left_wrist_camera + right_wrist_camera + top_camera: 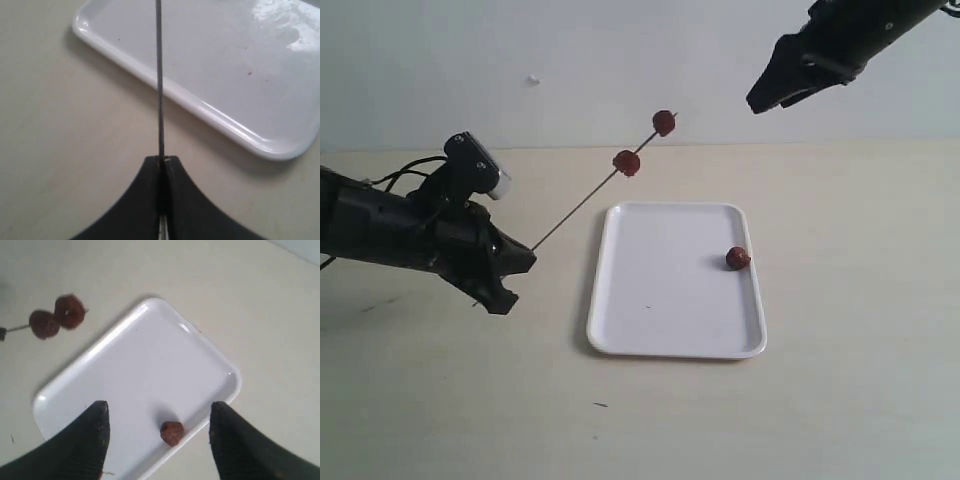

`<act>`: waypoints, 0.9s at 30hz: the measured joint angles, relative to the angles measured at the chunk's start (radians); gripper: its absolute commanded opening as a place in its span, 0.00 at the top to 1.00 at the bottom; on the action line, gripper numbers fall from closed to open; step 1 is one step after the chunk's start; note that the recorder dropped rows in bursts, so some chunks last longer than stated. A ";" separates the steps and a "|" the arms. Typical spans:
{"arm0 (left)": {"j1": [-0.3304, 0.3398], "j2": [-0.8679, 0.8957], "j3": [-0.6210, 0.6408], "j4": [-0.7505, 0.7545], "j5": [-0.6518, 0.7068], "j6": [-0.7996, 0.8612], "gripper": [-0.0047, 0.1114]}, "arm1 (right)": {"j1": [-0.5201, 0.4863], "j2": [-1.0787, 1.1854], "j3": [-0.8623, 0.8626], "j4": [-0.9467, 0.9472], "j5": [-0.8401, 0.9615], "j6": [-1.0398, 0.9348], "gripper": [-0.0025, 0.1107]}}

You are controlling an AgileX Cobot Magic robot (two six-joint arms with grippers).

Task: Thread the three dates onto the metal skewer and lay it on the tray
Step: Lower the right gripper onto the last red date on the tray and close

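Note:
My left gripper (525,258) is shut on the near end of the thin metal skewer (582,204), which slants up and away over the table. Two dates are threaded on it: one (627,162) partway along, one (664,122) near the far tip. Both show in the right wrist view as well, one date (44,324) beside the other (69,311). The third date (738,258) lies on the white tray (660,300), close to its right rim. My right gripper (767,98) hangs open high above the tray's far right, empty; the loose date (172,432) appears between its fingers from above.
The tray's near corner (280,147) lies just ahead of the left gripper (162,160), with the skewer (159,75) crossing over its rim. Small dark specks (601,405) dot the beige table in front of the tray.

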 measured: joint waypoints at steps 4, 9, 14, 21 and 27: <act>0.000 0.000 0.000 0.000 -0.055 -0.018 0.96 | 0.061 0.002 0.067 -0.074 0.000 -0.136 0.47; 0.000 0.000 0.000 -0.002 -0.086 -0.028 0.96 | 0.170 0.023 0.146 -0.299 -0.005 -0.190 0.47; 0.000 0.000 0.000 -0.002 -0.088 -0.037 0.96 | 0.233 0.052 0.199 -0.430 -0.093 -0.223 0.47; 0.000 0.000 0.001 -0.002 -0.089 -0.044 0.96 | 0.237 0.078 0.245 -0.448 -0.227 -0.317 0.47; 0.000 0.000 0.001 -0.002 -0.089 -0.044 0.96 | 0.237 0.120 0.245 -0.448 -0.261 -0.373 0.47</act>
